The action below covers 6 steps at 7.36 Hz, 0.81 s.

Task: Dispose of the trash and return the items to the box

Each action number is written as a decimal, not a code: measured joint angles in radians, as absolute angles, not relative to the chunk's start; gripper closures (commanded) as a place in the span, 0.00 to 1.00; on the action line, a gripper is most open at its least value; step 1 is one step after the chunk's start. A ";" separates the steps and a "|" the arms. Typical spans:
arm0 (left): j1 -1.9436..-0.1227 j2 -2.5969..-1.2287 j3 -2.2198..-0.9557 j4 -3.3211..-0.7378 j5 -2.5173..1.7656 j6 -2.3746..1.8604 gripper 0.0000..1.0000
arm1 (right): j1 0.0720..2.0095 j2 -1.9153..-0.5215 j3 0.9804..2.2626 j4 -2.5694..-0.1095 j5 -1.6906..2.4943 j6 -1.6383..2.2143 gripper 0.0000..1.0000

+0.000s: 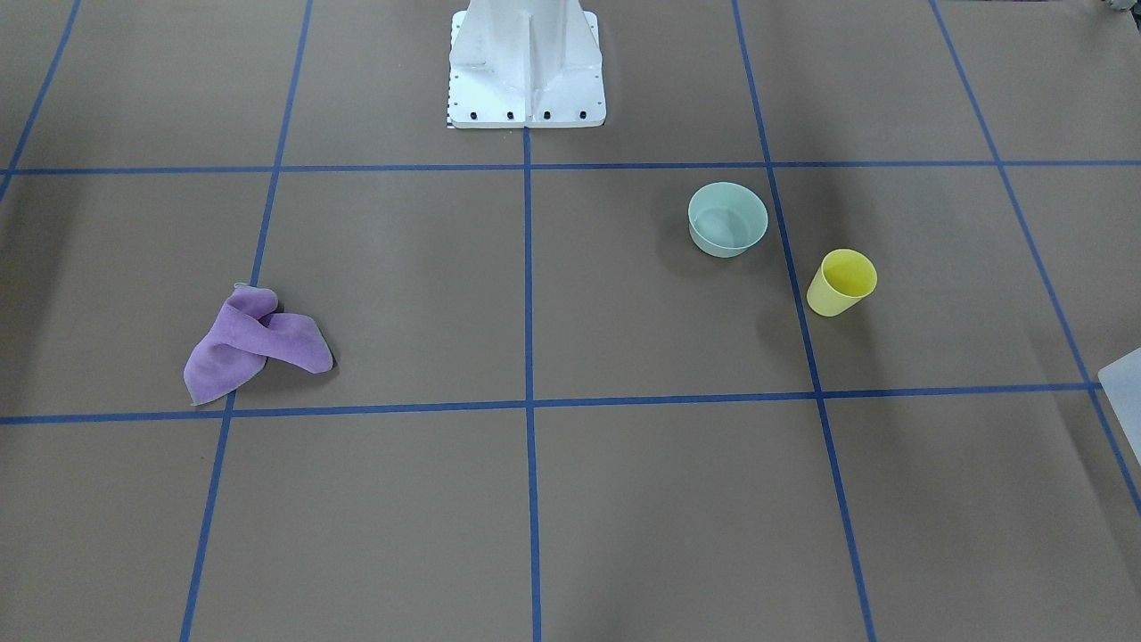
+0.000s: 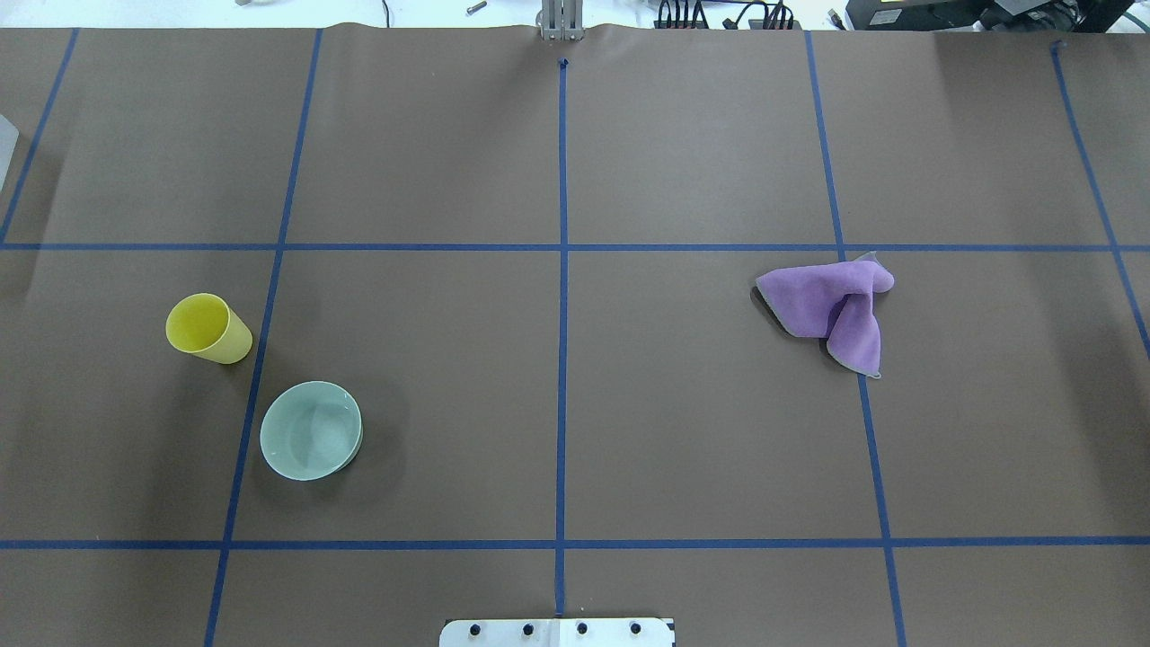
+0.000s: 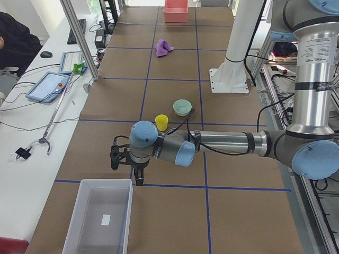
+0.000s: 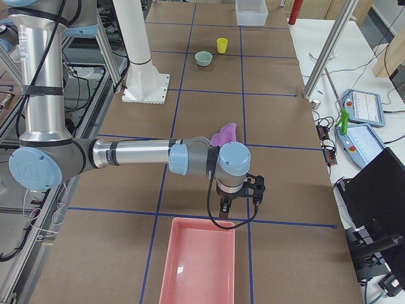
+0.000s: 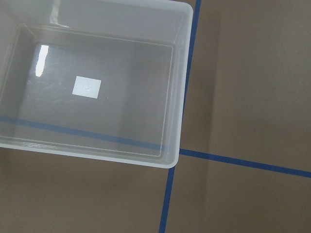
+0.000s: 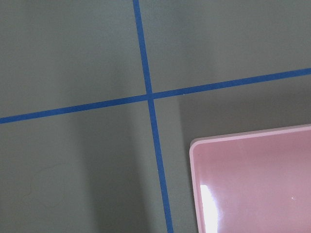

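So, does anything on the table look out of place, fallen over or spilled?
Nothing looks spilled or damaged. The yellow cup and the teal bowl stand upright, apart, and look empty. Only the purple cloth lies crumpled on the table, far from them.

Illumination: bright, even and diffuse, from above in all views.
Shadows: soft and faint beside the yellow cup (image 1: 842, 282), teal bowl (image 1: 727, 219) and purple cloth (image 1: 254, 343). Broad dim bands lie across the table (image 1: 624, 499).
Glare: white highlights on the floors of the translucent box (image 5: 182, 73) and the pink tray (image 6: 257, 184).
Focus: sharp throughout.
Colour: the right wrist view renders the table greyer than the other views.
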<state>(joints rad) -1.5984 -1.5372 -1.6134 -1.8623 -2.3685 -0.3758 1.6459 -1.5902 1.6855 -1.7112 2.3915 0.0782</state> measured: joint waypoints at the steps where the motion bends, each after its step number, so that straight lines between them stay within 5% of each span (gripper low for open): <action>1: -1.598 -1.537 -1.613 -1.862 -2.368 -0.376 0.01 | 1.646 -1.591 1.687 -1.712 2.391 0.079 0.00; 6: -1.598 -1.535 -1.613 -1.863 -2.367 -0.376 0.01 | 1.646 -1.592 1.699 -1.715 2.393 0.084 0.00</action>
